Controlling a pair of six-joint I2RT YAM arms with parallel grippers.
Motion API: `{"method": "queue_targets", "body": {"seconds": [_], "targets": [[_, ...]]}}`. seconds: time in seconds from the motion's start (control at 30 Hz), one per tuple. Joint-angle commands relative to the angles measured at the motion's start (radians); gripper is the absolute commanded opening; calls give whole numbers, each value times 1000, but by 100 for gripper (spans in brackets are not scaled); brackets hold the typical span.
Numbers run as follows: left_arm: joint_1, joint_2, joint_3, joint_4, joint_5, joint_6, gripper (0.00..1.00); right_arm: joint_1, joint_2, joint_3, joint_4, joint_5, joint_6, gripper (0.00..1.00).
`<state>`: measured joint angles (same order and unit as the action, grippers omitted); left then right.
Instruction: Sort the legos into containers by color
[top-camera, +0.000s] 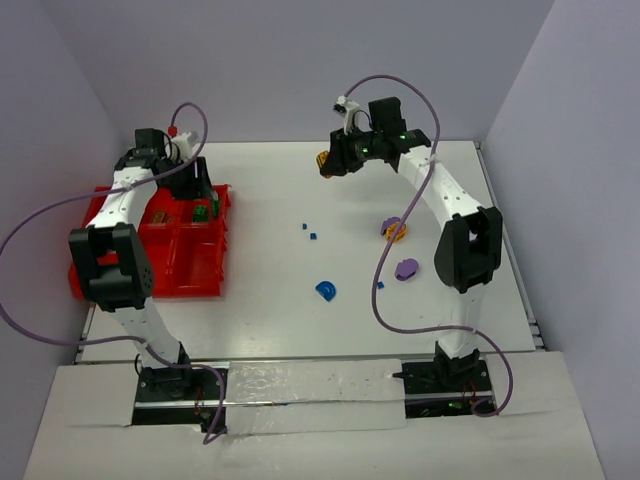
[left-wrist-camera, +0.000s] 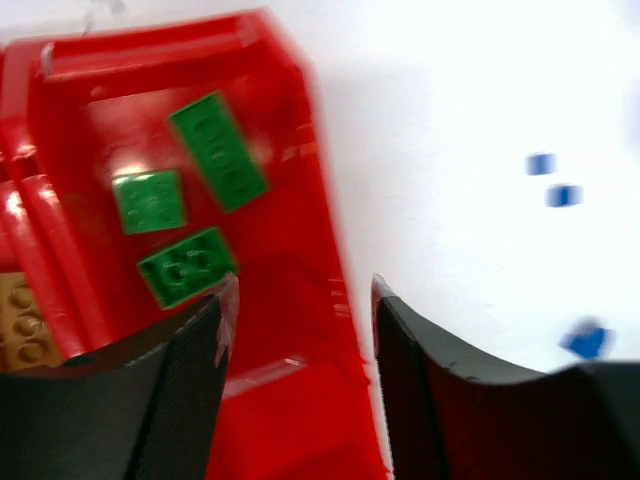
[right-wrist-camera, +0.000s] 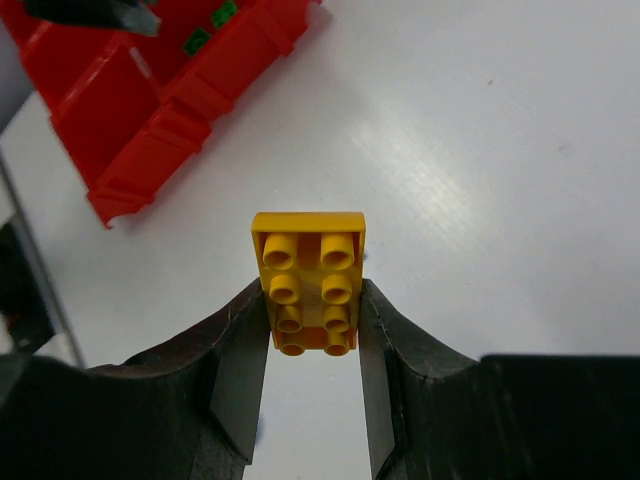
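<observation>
My right gripper (right-wrist-camera: 308, 312) is shut on a yellow studded lego (right-wrist-camera: 308, 280) and holds it above the white table; in the top view it (top-camera: 327, 163) is at the far middle. My left gripper (left-wrist-camera: 302, 295) is open and empty, over the right wall of the red containers (left-wrist-camera: 310, 200). In the top view it (top-camera: 193, 184) hangs over the far right compartment. Three green legos (left-wrist-camera: 215, 150) lie in that compartment, and an orange-tan lego (left-wrist-camera: 20, 320) in the one beside it. On the table lie a blue arch (top-camera: 326, 291), a purple piece (top-camera: 406, 269) and a purple and orange piece (top-camera: 394, 230).
Tiny blue bits (top-camera: 308, 232) lie mid-table, and one more (top-camera: 379, 285) near the blue arch. The red containers (top-camera: 190, 262) stand at the left edge of the table. Purple cables loop over both arms. Grey walls close in the table on three sides.
</observation>
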<state>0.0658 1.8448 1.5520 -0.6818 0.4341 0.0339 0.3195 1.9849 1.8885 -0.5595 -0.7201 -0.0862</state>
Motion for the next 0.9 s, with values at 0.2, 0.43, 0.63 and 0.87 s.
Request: {"method": "queue_targets", "body": {"seconds": [0.2,0.43,0.63,0.87], "targets": [[-95,-145,136,154,308,-285,67,217,-100,-31,133,241,-137,0],[-170,-145,138,194,356,-341,72,308,-72,21,102,271,-142,0],[-185,-136,120,211,449,-360,75,345,-58,47,100,317,-160,0],[-207,-101,129,115,499,-276,76,358,-36,81,91,334,-165,0]]}}
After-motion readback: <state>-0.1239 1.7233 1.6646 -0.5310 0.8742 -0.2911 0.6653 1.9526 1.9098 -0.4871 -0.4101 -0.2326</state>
